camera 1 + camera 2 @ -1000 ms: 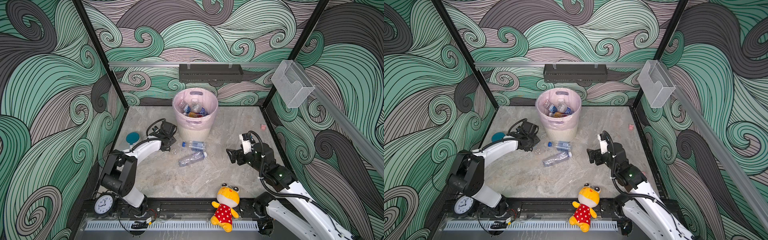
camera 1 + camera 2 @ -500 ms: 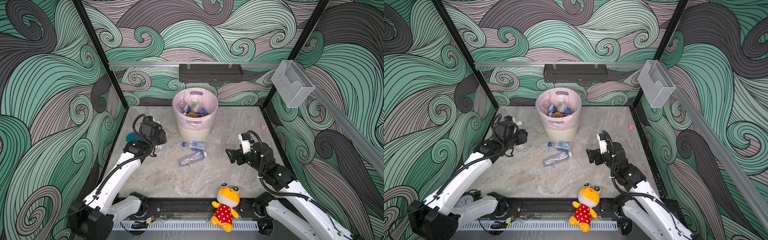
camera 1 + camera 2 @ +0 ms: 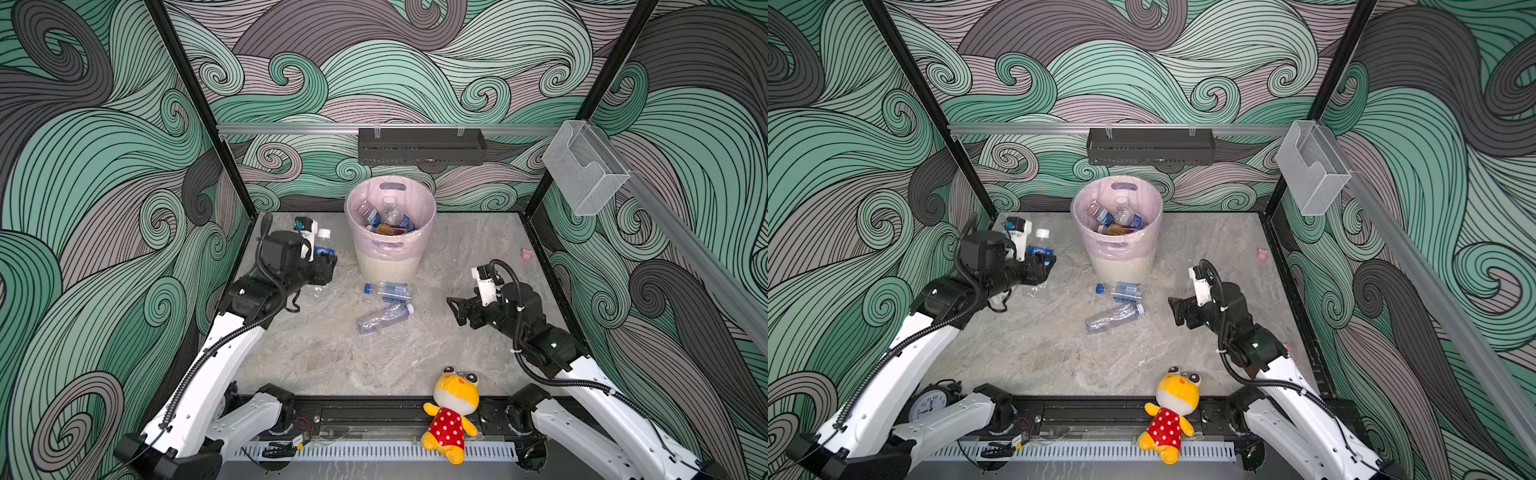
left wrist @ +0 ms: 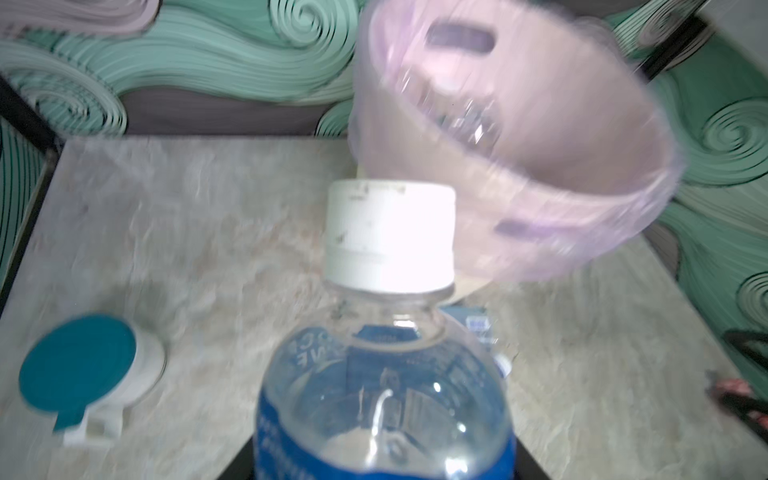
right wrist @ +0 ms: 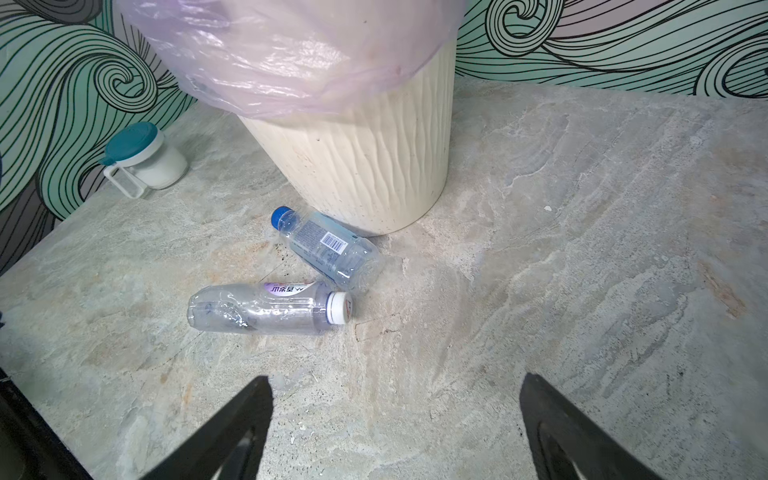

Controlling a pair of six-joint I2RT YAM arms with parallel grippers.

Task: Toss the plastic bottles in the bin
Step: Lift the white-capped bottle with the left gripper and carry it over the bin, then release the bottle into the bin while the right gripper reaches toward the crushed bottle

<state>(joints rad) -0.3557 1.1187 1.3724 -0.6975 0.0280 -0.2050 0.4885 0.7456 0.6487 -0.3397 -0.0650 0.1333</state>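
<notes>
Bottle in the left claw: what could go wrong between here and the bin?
1. The left gripper holds the bottle beside the bin, not over its mouth. If it lets go too early, the bottle would likely drop outside or bounce off the rim.
2. The cup stands on the table near that arm, so a low swing might knock it over.

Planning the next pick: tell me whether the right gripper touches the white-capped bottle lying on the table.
Apart: the right wrist view shows bare table between the right gripper and the white-capped bottle.
</notes>
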